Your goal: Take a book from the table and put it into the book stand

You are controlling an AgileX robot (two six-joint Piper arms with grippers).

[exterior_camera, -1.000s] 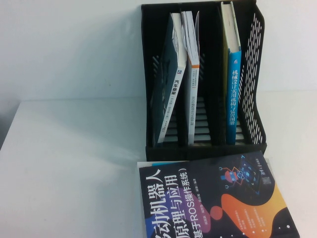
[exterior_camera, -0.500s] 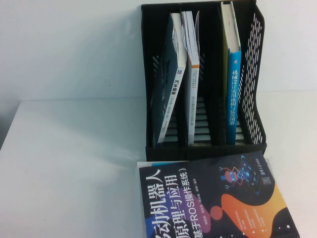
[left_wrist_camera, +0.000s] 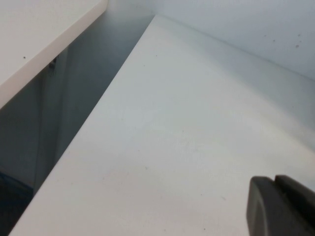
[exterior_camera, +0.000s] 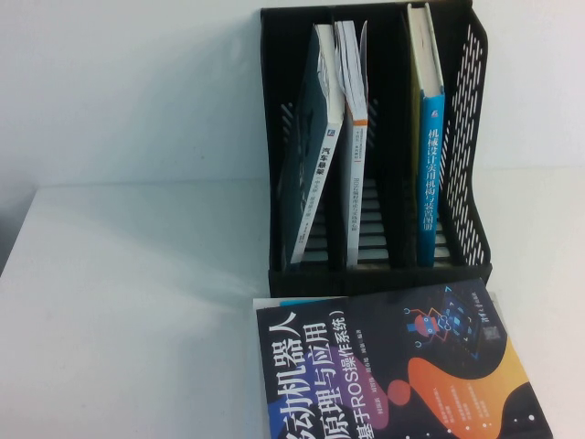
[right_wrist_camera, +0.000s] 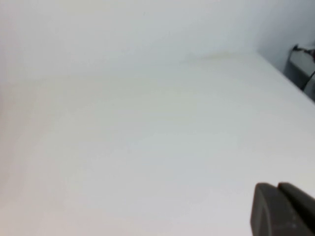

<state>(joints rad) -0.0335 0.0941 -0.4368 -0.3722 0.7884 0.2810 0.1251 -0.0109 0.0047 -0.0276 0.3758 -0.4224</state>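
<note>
No book moved, book upright in book stand right slot, left claw and right claw together.

The black book lying at the near edge of the table is showing large white Chinese title lines on its cover; the lowest one is reading "基于ROS操作系统", with "原理与应用" above it and "机器人" in the top line. The book standing in the right slot of the book stand is carrying a white Chinese title down its blue spine, too small to read surely. The spines in the other slots are bearing print that cannot be read.
</note>
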